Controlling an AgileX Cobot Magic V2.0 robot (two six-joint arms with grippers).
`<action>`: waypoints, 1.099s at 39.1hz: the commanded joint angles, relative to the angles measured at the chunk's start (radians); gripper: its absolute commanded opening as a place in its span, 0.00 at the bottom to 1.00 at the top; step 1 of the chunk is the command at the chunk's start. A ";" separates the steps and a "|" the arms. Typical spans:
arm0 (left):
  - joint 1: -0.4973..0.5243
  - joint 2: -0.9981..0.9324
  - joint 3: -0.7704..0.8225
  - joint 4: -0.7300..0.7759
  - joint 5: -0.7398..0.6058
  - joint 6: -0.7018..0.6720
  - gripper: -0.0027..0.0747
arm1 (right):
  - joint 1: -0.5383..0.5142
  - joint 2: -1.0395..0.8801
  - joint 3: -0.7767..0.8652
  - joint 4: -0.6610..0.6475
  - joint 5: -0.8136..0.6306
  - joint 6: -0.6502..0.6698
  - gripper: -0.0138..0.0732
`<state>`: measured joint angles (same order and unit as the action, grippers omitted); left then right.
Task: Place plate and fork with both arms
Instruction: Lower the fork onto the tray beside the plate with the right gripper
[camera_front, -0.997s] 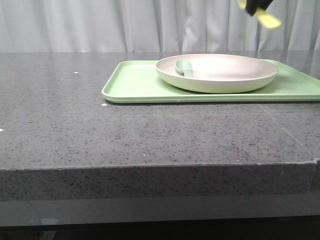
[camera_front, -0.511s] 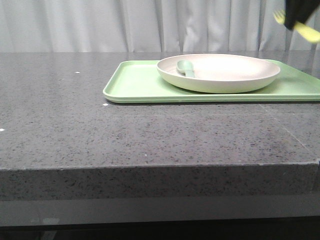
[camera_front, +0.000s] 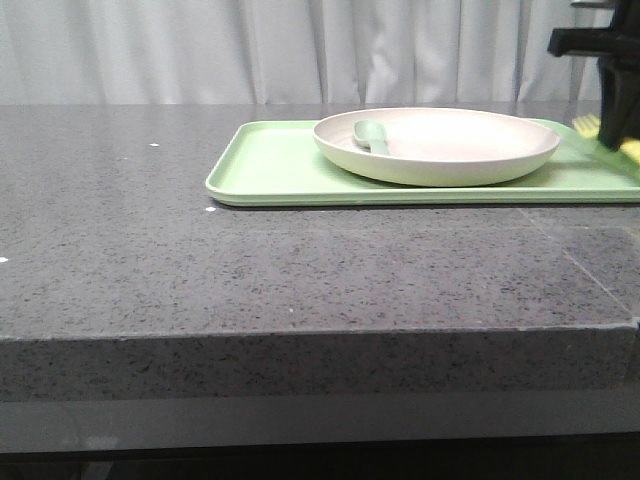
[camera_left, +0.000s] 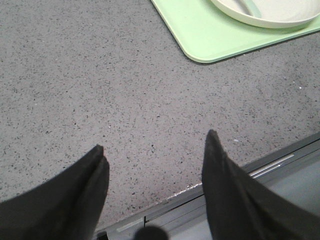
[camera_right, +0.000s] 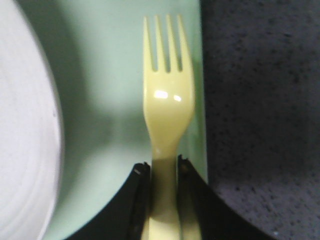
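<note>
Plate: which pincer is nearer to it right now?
Right. The right pincer holds the fork just beside the plate; the left pincer hangs open near the table's front edge.

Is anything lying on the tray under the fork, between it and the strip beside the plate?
Nothing visible. The right tool holds the fork over a bare strip of tray, between the plate and the tray's edge; the spoon lies in the plate.

Even, soft lighting; right wrist view blurred, with glare on the fork (camera_right: 167, 100).
</note>
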<state>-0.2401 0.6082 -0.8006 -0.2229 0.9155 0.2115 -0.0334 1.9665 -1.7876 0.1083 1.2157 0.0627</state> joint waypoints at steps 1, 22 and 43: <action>-0.008 0.007 -0.027 -0.014 -0.060 -0.008 0.56 | -0.005 -0.036 -0.023 0.046 -0.052 -0.035 0.27; -0.008 0.007 -0.027 -0.014 -0.060 -0.008 0.56 | -0.004 -0.034 -0.023 0.061 -0.098 -0.073 0.27; -0.008 0.007 -0.027 -0.014 -0.074 -0.008 0.56 | -0.003 -0.033 -0.023 0.063 -0.134 -0.073 0.61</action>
<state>-0.2401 0.6082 -0.8006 -0.2229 0.9076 0.2115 -0.0334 1.9898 -1.7871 0.1572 1.1189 0.0000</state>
